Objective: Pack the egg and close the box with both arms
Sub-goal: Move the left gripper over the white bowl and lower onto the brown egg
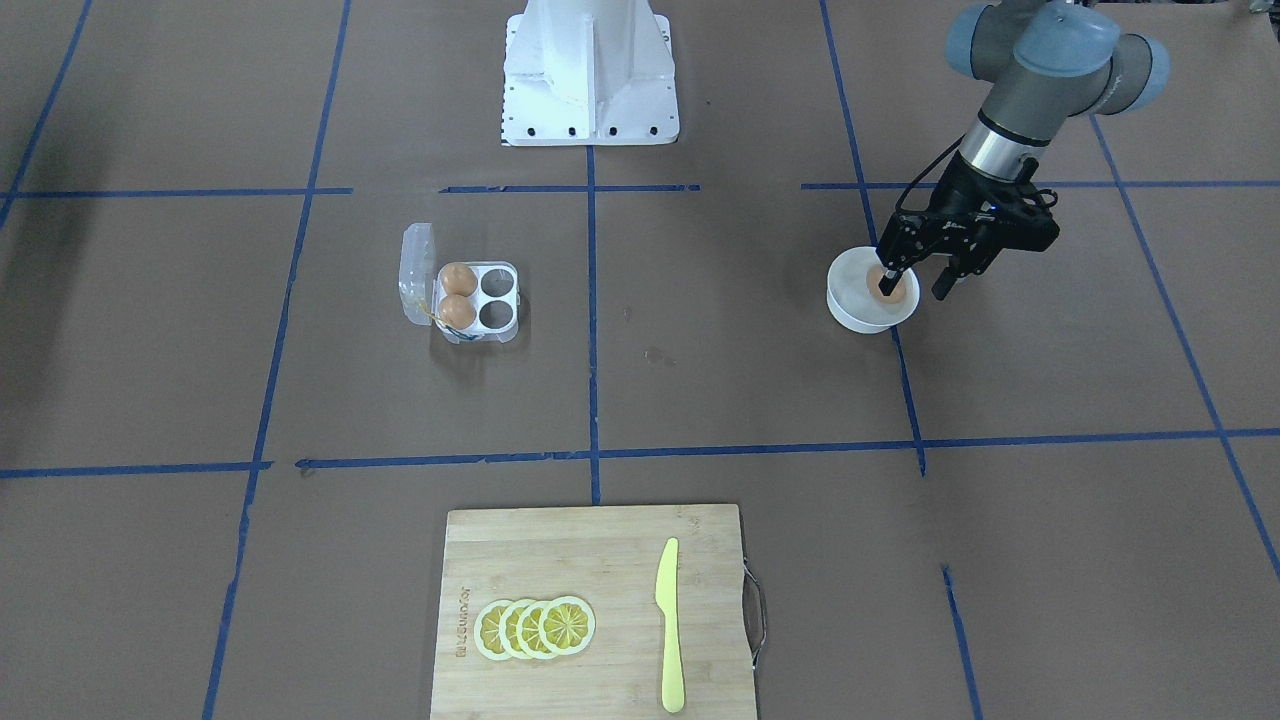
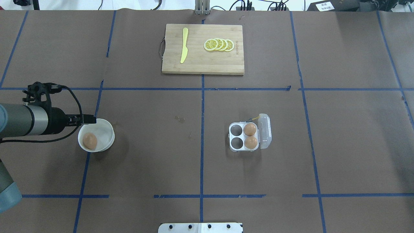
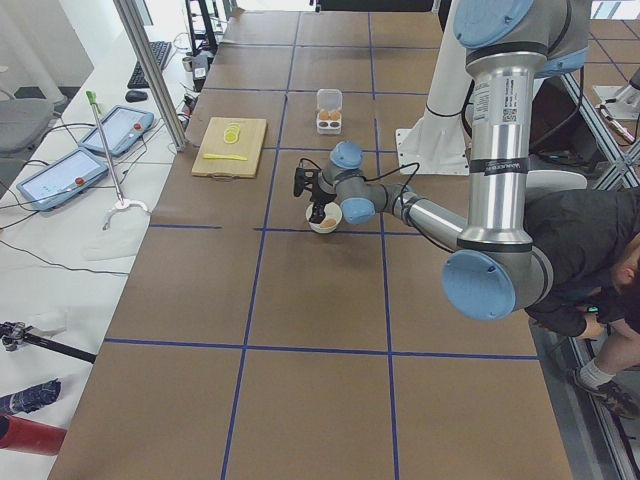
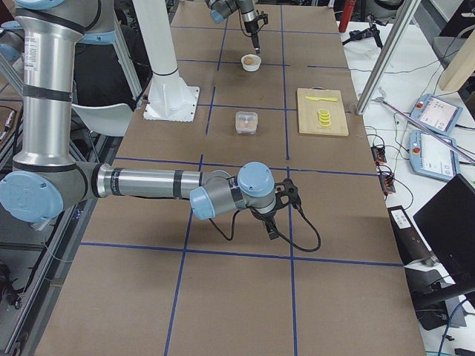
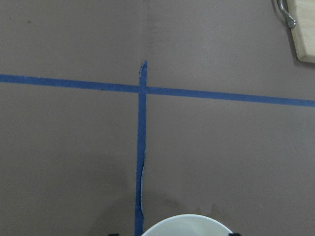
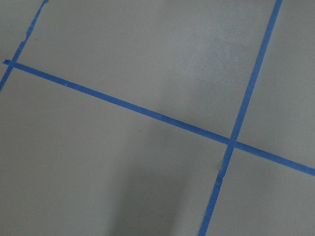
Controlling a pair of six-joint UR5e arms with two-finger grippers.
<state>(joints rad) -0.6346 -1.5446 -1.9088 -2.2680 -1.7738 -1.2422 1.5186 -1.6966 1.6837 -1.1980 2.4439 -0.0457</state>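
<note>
The egg (image 2: pixel 90 141) lies in a round white bowl (image 2: pixel 108 135) on the robot's left side of the table. My left gripper (image 1: pixel 915 282) hangs just over the bowl (image 1: pixel 858 318), open, with one finger in front of the egg (image 1: pixel 893 288) and the other outside the rim. The left wrist view shows only the bowl's rim (image 5: pixel 187 222). The box (image 2: pixel 235 137) stands open right of centre, lid up, with two brown eggs (image 2: pixel 250 129) in the cells next to the lid and two cells empty. My right gripper (image 4: pixel 272 227) hovers high over bare table; I cannot tell whether it is open.
A bamboo cutting board (image 2: pixel 197 61) with lemon slices (image 2: pixel 219 44) and a yellow knife (image 2: pixel 184 49) lies at the far edge. The white pedestal (image 1: pixel 590 75) stands at the robot's side. A person (image 3: pixel 590 250) crouches beside the table.
</note>
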